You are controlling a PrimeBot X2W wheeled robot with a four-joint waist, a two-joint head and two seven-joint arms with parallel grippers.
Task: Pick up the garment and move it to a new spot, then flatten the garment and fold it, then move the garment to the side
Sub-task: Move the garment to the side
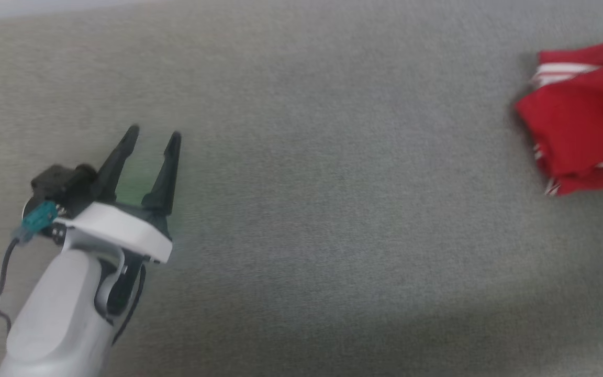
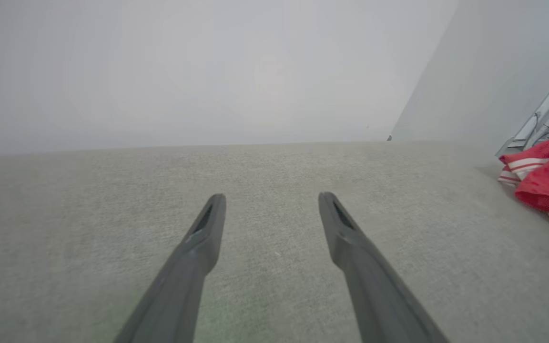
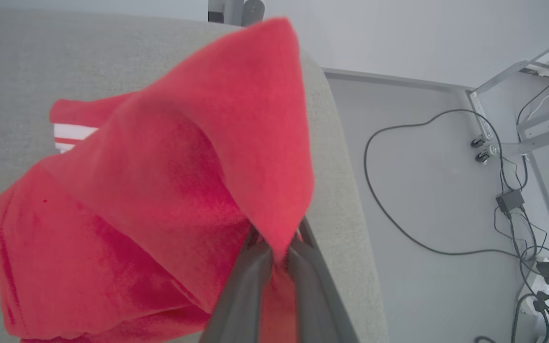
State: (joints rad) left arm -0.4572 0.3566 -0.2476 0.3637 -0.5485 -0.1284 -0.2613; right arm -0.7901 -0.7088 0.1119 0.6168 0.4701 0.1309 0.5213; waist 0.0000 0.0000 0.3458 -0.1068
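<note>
The garment [image 1: 584,120] is bright red cloth with white stripe trim, bunched at the right edge of the grey table [image 1: 333,209] in the head view. In the right wrist view my right gripper [image 3: 279,255] is shut on a fold of the garment [image 3: 160,190], which drapes over and past its fingers near the table's right edge. My left gripper [image 1: 153,135] stands open over bare table at the left, far from the cloth. The left wrist view has its fingers [image 2: 208,228] spread apart, with the garment [image 2: 548,183] at the far right.
Beyond the table's right edge [image 3: 346,200] lies a pale floor with a black cable [image 3: 389,200], power adapters [image 3: 510,201] and a metal frame [image 3: 527,66]. A pale wall [image 2: 208,71] rises behind the table. Wide bare cloth surface lies between the grippers.
</note>
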